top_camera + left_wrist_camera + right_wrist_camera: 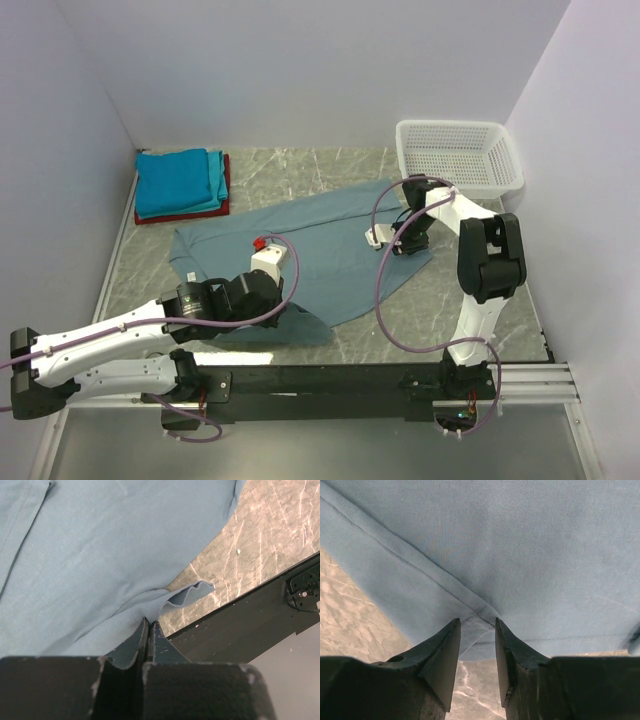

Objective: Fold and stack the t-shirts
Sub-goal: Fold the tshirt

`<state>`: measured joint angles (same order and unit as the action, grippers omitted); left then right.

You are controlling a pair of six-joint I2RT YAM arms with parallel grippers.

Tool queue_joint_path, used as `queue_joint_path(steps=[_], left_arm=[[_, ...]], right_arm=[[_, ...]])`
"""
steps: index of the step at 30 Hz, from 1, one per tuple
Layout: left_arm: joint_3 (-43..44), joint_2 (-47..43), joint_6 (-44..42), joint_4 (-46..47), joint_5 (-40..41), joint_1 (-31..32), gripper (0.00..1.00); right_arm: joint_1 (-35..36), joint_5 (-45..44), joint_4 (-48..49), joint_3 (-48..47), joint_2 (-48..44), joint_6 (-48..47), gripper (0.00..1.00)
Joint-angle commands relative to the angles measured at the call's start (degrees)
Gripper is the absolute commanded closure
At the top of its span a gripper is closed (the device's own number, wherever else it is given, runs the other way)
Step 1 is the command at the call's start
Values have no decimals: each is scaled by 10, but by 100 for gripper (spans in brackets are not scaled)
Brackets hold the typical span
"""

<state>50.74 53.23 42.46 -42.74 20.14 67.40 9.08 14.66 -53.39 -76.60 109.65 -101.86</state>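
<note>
The grey-blue tee [320, 250] lies spread across the middle of the table [480, 300], close to the folded stack [180, 185] in the far left corner. The left gripper [148, 622] is pinched tight on the tee's near edge, cloth bunched beside its tips, seemingly to hold that end for a fold. The right gripper [476, 622], jaws apart, straddles a seamed corner on the tee's right side, apparently lining up a matching grip.

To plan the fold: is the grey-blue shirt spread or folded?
Spread: the grey-blue shirt lies open and flat on the table.
</note>
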Motion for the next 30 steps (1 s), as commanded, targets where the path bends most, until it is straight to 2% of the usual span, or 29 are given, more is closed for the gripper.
queue_joint_path(steps=[1, 11, 21, 24, 30], left_arm=[[18, -8, -4, 6, -8, -3, 99], [23, 3, -9, 11, -12, -2, 100], [22, -1, -5, 8, -12, -4, 99], [23, 0, -5, 7, -12, -3, 99], [16, -5, -2, 7, -10, -3, 100]], right_arm=[[1, 13, -8, -11, -9, 2, 59], [5, 5, -16, -33, 12, 5, 50], [8, -10, -22, -53, 50, 15, 49], [9, -13, -29, -62, 60, 18, 53], [9, -6, -27, -47, 44, 18, 76]])
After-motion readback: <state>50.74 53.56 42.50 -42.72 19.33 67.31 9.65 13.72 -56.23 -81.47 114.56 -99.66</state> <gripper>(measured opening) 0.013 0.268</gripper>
